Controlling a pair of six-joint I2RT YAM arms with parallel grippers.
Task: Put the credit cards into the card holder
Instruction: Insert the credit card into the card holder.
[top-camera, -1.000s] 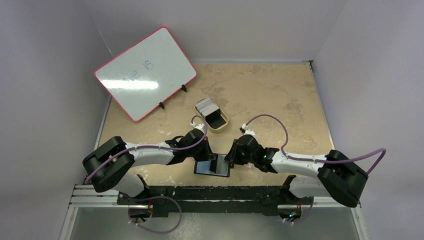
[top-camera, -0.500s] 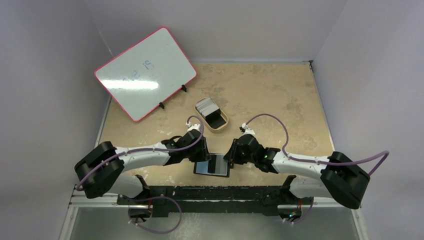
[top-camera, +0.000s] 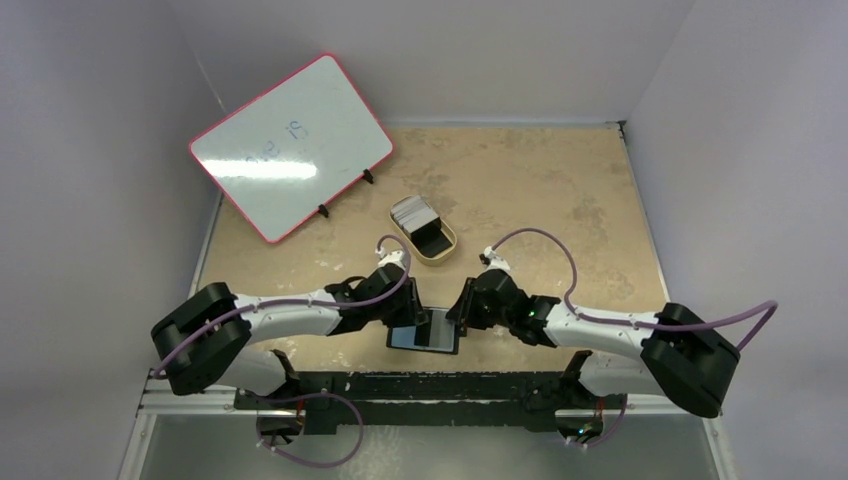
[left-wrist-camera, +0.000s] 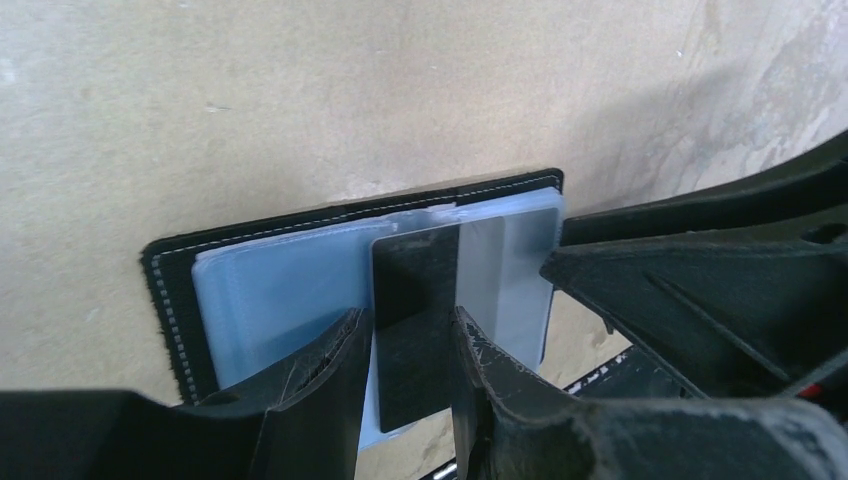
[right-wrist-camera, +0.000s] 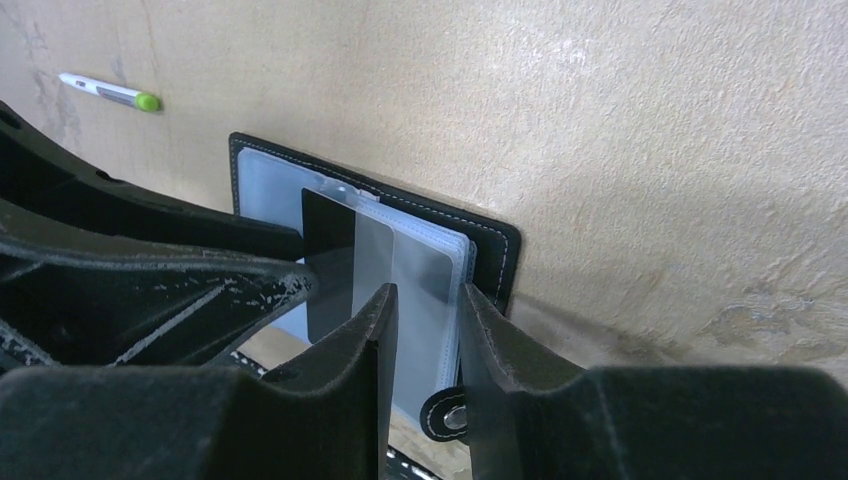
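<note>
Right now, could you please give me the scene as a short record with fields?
Card holder: black folding wallet, open, lying flat
Card in play: dark rectangular card, partly inside a clear plastic sleeve
Left jaws: part open over that card
Right jaws: astride the sleeve; grip unclear
Remaining cards: whitish stack in the tan oval tin

card holder (top-camera: 442, 338) 1 | card stack (top-camera: 412, 209) 1 | tin (top-camera: 447, 250) 1 | whiteboard (top-camera: 290, 150) 1 | pen (right-wrist-camera: 108, 92) 1

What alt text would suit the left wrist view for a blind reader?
The left gripper is part open over a dark card at the bluish clear sleeves of an open black card holder, which lies on a tan table.
</note>
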